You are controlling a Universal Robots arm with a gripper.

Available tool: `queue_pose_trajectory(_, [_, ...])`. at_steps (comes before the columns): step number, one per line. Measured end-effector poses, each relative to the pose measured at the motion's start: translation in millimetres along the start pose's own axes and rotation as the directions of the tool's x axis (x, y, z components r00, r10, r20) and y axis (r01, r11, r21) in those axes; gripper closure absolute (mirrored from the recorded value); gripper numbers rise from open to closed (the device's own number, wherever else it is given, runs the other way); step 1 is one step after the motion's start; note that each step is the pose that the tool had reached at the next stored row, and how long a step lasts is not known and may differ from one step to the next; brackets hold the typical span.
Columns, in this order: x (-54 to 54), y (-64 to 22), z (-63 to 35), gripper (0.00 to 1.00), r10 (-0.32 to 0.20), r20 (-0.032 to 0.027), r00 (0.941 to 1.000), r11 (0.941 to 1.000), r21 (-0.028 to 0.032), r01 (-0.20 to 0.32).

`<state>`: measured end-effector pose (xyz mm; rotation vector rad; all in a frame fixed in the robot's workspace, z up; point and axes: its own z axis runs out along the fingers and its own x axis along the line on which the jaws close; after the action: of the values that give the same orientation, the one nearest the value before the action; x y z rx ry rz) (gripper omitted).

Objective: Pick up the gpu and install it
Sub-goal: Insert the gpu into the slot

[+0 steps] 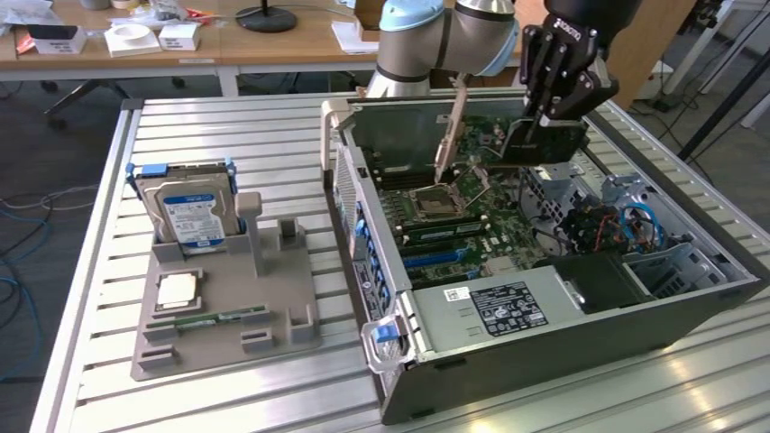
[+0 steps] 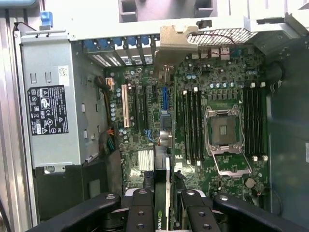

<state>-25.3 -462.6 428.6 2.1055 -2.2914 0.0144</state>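
One gripper (image 2: 164, 203), jaws clamped on the gpu (image 1: 542, 144), edge-on. It hangs over the mobo (image 2: 227, 87) inside an open PC case (image 1: 578, 361).

A slatted aluminium table (image 1: 205, 122) takes the foreground, with light glinting off its near edge toward the exterior view's right. Behind its far edge stands a wooden desk (image 1: 301, 41) carrying white boxes (image 1: 132, 38) and a black round stand base (image 1: 266, 18). Loose cables (image 1: 36, 212) lie on the grey floor (image 1: 60, 144).
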Motion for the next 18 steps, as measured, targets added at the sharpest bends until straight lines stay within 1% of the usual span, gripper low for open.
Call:
queue_pose_trajectory(3, [0.0,0.0,1.3,0.74,-0.033,-0.0005,0.9994,0.9994,0.0009,0.033])
queue_pose_trajectory(5, [-0.1,0.0,1.8,0.74,-0.064,-0.0009,0.9979,0.9979,0.0018,0.064])
queue_pose_trajectory(6, [-0.1,0.1,1.8,0.74,-0.070,-0.0011,0.9975,0.9975,0.0018,0.070])
queue_pose_trajectory(8, [-0.1,0.2,2.1,0.74,-0.071,-0.0009,0.9975,0.9975,0.0020,0.071])
queue_pose_trajectory(9, [-0.1,0.6,3.4,0.74,-0.071,0.0002,0.9975,0.9975,0.0025,0.071])
queue_pose_trajectory(11, [-0.1,0.9,6.8,0.74,-0.071,0.0020,0.9975,0.9975,0.0025,0.071])
queue_pose_trajectory(18, [-0.5,1.0,19.5,0.74,-0.071,0.0043,0.9974,0.9974,0.0024,0.071])
